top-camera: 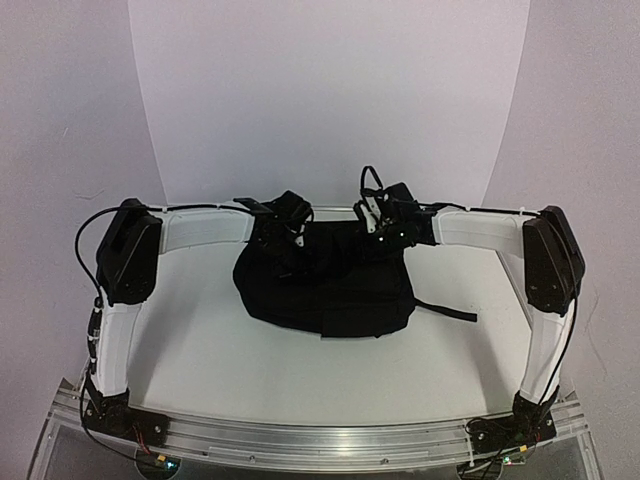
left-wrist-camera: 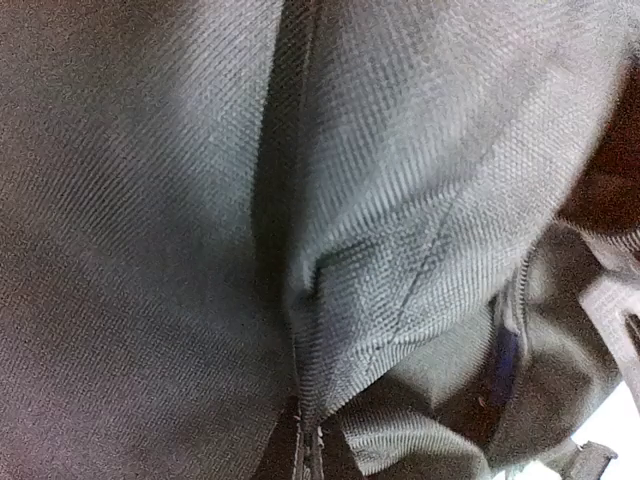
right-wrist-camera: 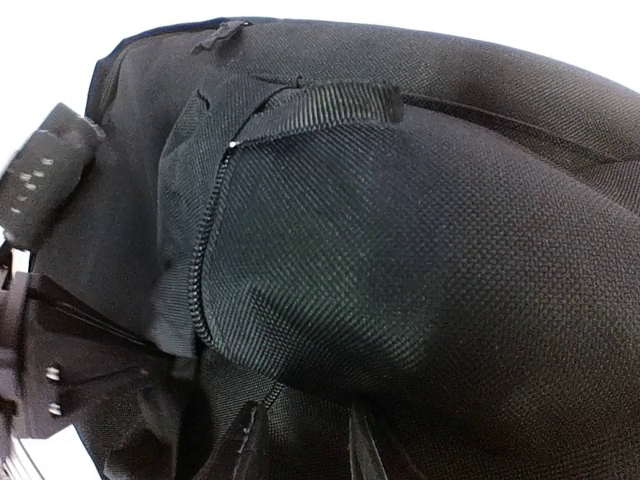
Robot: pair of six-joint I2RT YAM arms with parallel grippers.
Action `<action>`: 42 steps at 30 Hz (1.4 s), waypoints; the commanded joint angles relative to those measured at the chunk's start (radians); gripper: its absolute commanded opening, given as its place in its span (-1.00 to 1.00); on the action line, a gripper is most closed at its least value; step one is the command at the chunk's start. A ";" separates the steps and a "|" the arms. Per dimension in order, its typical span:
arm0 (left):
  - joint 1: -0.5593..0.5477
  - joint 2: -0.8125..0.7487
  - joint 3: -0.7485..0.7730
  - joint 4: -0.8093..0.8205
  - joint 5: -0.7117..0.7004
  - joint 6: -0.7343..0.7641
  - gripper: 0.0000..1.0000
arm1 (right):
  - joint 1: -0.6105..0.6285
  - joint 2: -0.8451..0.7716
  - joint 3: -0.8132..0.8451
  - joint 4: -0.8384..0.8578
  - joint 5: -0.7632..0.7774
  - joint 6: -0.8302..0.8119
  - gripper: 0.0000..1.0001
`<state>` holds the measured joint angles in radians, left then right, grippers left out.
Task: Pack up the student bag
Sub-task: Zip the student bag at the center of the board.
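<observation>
At the left edge of the table (top-camera: 200, 340) your left arm (top-camera: 125, 290) rises from its base and reaches inward along the far side, so the left gripper (top-camera: 285, 222) sits over the far left corner of the bag (top-camera: 325, 290). From the left wrist, woven black cloth fills nearly the whole view, and a raised fold runs down the middle into the fingertips at the bottom edge. That gripper is clenched, its jaws together on that fold of the bag. Middle of the table is where the bag lies, a soft black heap slumped flat between your two arms, with its far edge bunched up under both grippers and its near edge squared off toward you. On the far right corner of the bag sits the right gripper (top-camera: 385, 228). From the right wrist you see its two fingers (right-wrist-camera: 250, 445) at the bottom, a little apart, with a bulge of bag cloth beyond them but none pinched between them, so it is not grasping the bag. A zipper (right-wrist-camera: 205, 250) curves up the left side of that bulge, and a webbing loop (right-wrist-camera: 330, 100) lies across its top. Further right, one strap (top-camera: 447, 308) trails out flat on the table from the bag's right side. Beyond it your right arm (top-camera: 548, 290) bends back down to its base at the near right corner.
</observation>
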<state>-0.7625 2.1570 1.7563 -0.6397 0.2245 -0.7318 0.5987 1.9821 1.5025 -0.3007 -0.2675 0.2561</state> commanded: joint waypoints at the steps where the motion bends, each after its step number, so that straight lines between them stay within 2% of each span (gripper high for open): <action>1: 0.026 -0.163 -0.154 0.212 0.134 0.025 -1.00 | -0.021 0.026 -0.056 -0.173 -0.055 0.002 -0.41; 3: 0.034 -0.192 -0.183 0.301 0.184 0.016 -1.00 | -0.015 0.031 -0.049 -0.164 -0.104 0.005 -0.41; 11: 0.087 -0.188 -0.200 0.473 0.330 -0.063 -1.00 | 0.052 0.070 0.000 -0.139 -0.261 0.018 -0.42; 15: 0.100 -0.209 -0.231 0.489 0.368 -0.066 -1.00 | 0.056 0.079 0.034 -0.130 -0.330 0.016 -0.39; 20: 0.117 -0.275 -0.294 0.427 0.376 -0.022 -1.00 | 0.031 0.000 0.085 -0.137 -0.409 -0.076 -0.11; 24: 0.123 -0.298 -0.266 0.296 0.352 0.073 -0.98 | -0.042 -0.041 0.157 -0.177 -0.495 -0.109 0.27; 27: 0.128 -0.282 -0.203 0.221 0.357 0.132 -0.72 | -0.131 -0.028 0.231 -0.195 -0.559 -0.087 0.60; 30: 0.136 -0.259 -0.129 0.146 0.354 0.189 -0.46 | -0.216 0.015 0.297 -0.200 -0.591 -0.080 0.75; 34: 0.153 -0.221 -0.020 0.079 0.354 0.243 0.01 | -0.262 0.073 0.352 -0.207 -0.555 -0.097 0.76; 37: 0.159 -0.160 0.120 -0.006 0.319 0.292 0.35 | -0.262 0.099 0.364 -0.207 -0.500 -0.154 0.75; 39: 0.160 -0.087 0.248 -0.079 0.299 0.334 0.49 | -0.262 0.129 0.383 -0.209 -0.464 -0.175 0.74; 42: 0.160 0.048 0.511 -0.240 0.276 0.410 0.57 | -0.262 0.179 0.405 -0.210 -0.433 -0.210 0.74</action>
<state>-0.6035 2.0604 1.9952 -0.6585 0.5449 -0.4549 0.3169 2.0858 1.8612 -0.4922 -0.7593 0.1163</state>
